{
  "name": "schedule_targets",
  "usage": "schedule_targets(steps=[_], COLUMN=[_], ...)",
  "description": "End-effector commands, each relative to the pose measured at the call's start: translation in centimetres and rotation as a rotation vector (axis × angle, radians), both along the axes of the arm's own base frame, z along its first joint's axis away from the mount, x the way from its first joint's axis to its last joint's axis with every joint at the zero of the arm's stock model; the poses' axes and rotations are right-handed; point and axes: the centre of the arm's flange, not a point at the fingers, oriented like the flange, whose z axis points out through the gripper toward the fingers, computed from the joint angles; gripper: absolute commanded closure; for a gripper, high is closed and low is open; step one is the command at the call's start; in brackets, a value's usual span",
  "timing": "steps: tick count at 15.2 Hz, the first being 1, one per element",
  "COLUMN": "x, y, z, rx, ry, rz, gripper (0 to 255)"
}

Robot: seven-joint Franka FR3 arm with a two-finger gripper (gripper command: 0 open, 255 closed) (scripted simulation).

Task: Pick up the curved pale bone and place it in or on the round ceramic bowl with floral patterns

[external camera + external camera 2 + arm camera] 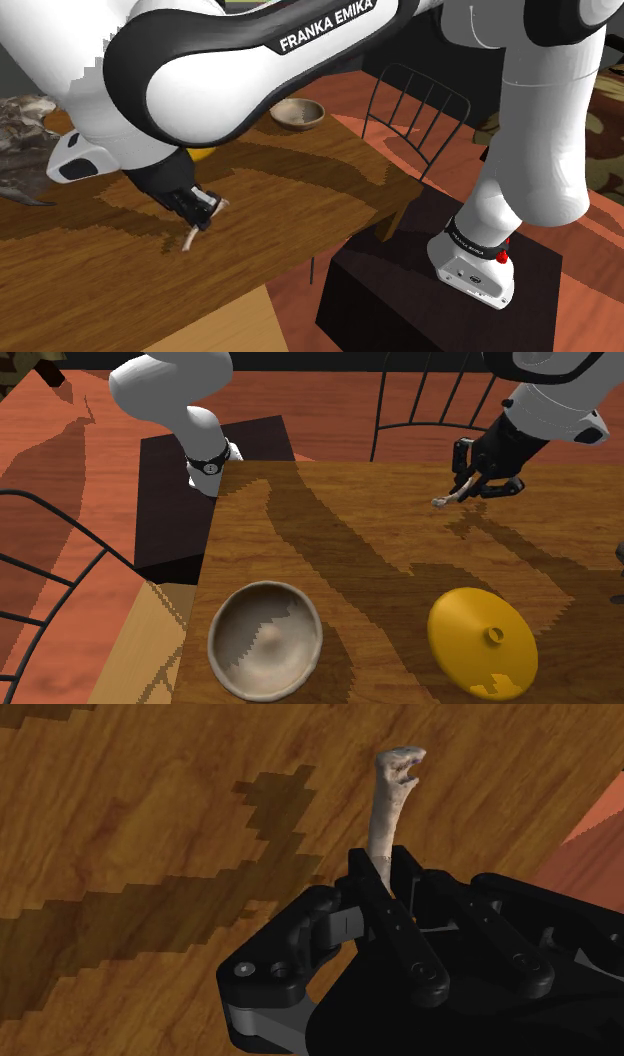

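Note:
A pale, slightly curved bone (389, 801) sticks out from between my black fingers, which clasp its near end. My gripper (203, 213) is shut on the bone (192, 238) just above the wooden table (280, 200). In the second exterior view the gripper (480, 485) holds the bone (448, 499) over the table's far side, with a small gap to the wood. The round bowl (265, 639), plain grey-beige inside, stands near that view's lower left table corner. In the shoulder view the bowl (298, 113) sits at the table's far end.
A yellow round lid (483, 643) lies on the table to the right of the bowl in the second exterior view. A wire chair (420, 115) stands beside the table near my dark stand (400, 300). A second wire chair back (50, 552) curves at that view's left.

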Motion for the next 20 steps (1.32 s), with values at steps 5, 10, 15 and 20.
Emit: schedule_targets(steps=[5,10,15,20], x=[0.0,0.0,0.0,2.1], y=[0.0,0.0,0.0,-4.9], z=[3.1,5.8,8.4,8.9], rx=[0.000,0.000,0.000,0.000], ry=[0.000,0.000,0.000,0.000], rz=[0.000,0.000,0.000,0.000], gripper=[255,255,255,255])
